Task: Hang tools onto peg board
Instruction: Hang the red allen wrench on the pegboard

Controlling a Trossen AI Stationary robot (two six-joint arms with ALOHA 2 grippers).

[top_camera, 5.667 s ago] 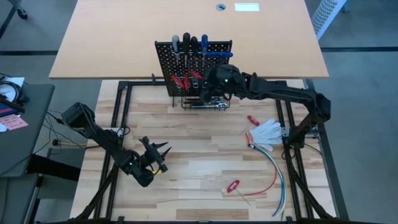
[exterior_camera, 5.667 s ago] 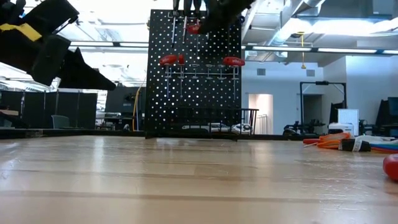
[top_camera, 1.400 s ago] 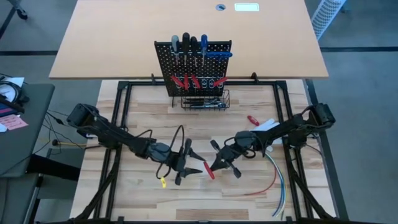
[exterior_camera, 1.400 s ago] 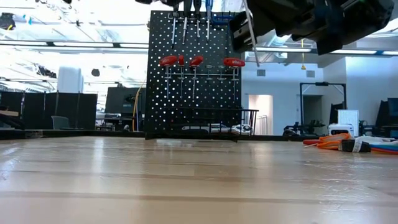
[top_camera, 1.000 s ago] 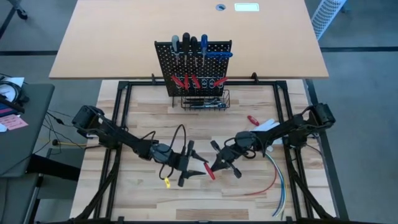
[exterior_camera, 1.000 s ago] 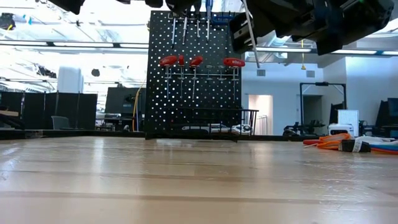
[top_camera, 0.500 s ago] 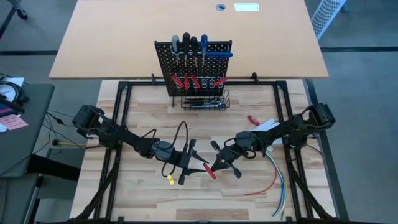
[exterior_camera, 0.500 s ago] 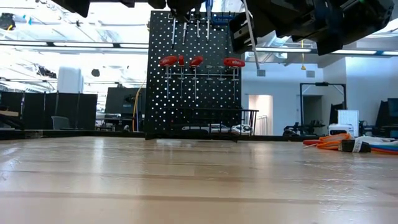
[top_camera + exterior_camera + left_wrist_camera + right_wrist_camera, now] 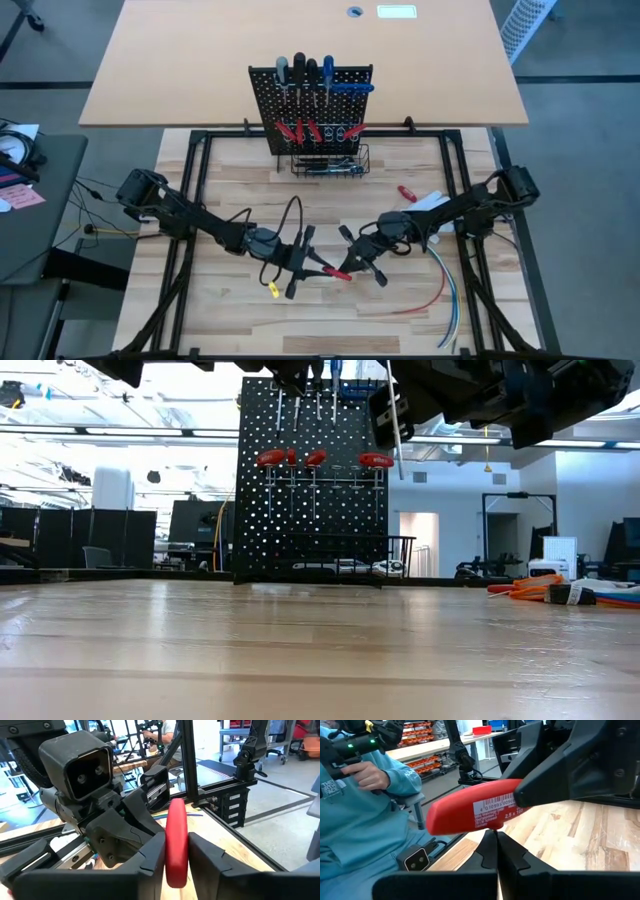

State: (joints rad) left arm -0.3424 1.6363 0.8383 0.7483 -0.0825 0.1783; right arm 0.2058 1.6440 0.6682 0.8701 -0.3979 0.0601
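A red-handled tool [image 9: 338, 272] hangs in the air over the middle of the table, between my two grippers. My left gripper [image 9: 322, 267] comes from the table's left and is shut on its red handle [image 9: 176, 840]. My right gripper [image 9: 347, 266] comes from the right and is shut on the thin shaft under the handle. The shaft [image 9: 394, 415] shows in the low view, pointing down. The peg board [image 9: 312, 95] stands upright at the far edge, with screwdrivers on top, red-handled tools [image 9: 272, 457] on its hooks and a wire basket at its foot. My left gripper pinches the red handle [image 9: 175, 865] between its two fingers [image 9: 150, 857], one on each flat side. The fingers lie level, coming from the table's left. The tool is clear of the table. My right gripper pinches the thin shaft [image 9: 494, 832] just below the red handle [image 9: 470, 812] between its shut fingertips [image 9: 512, 854]. It comes level from the table's right. The handle sits above the fingers and the shaft hangs below.
Another small red tool [image 9: 406, 192] lies on the table's right, beside a white bundle [image 9: 430, 207] and red, blue and white cables [image 9: 447, 290]. A yellow tag [image 9: 272, 290] dangles under my left arm. A person in a teal sleeve [image 9: 365, 825] shows beyond the table.
My left gripper has shut its fingers on the red handle and turned a good way. The tool has turned slightly in the hold: its handle lies more level in the high view and its shaft stands more upright in the low view. My right gripper has come across and down, then kept still.
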